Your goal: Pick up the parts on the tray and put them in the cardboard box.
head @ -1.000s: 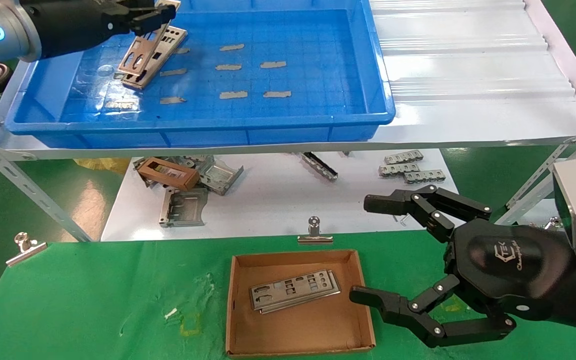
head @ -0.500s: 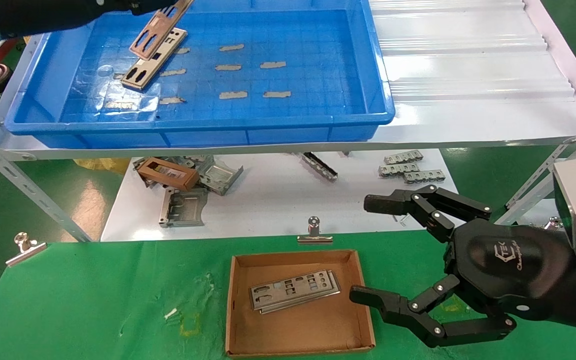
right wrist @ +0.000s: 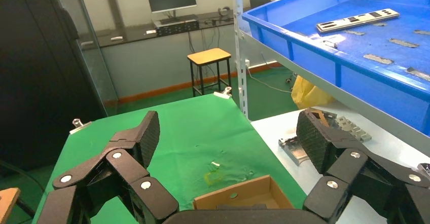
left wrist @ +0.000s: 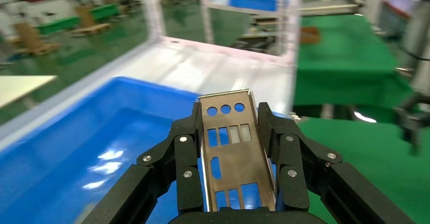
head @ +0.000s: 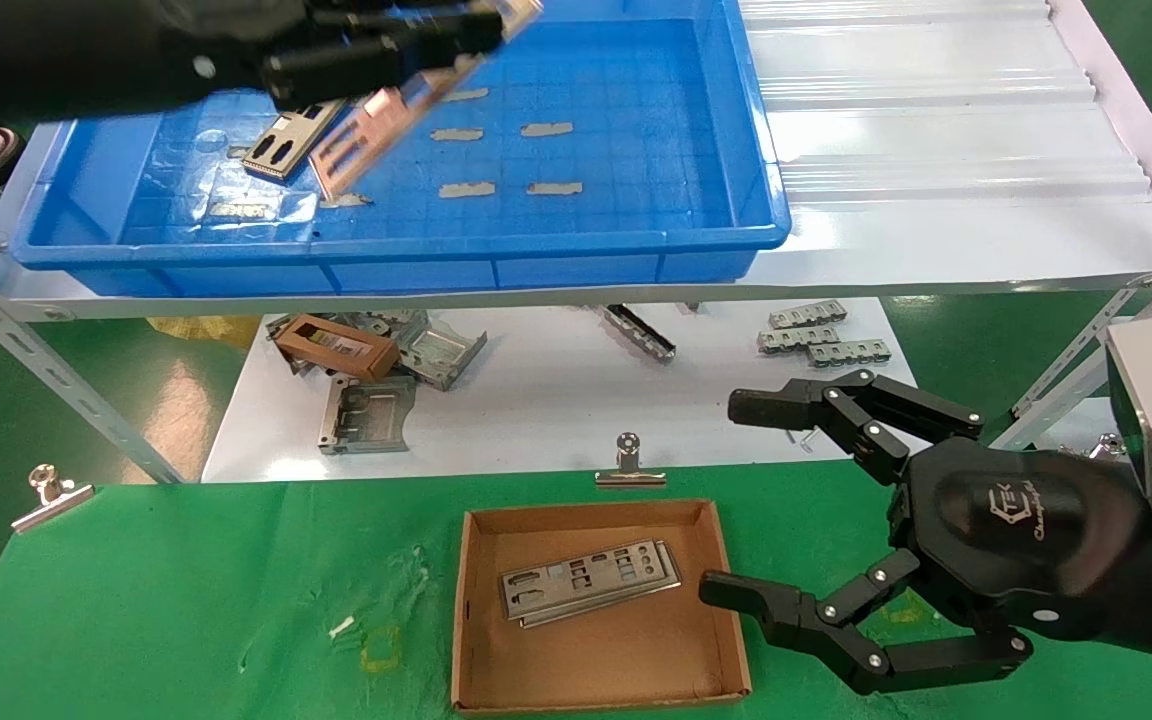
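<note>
My left gripper (head: 406, 45) hangs over the large shallow bright blue plastic tray (head: 576, 255) at about 11 o'clock in the head view, its black fingers (left wrist: 185, 158) clamped on both long edges of a thin silver-grey punched metal plate (head: 376, 125), which is lifted clear of the grid floor and tilted. A second punched plate (head: 281, 145) lies flat on the tray floor just beside it, among short grey tape strips (head: 466, 188). My right gripper (head: 736, 500) is parked at 4 o'clock, fingers spread wide and grasping nothing, just right of the small shallow brown cardboard box (head: 591, 690) on the green cloth (head: 186, 600) at 6 o'clock. Two stacked plates (head: 586, 580) rest inside that box.
</note>
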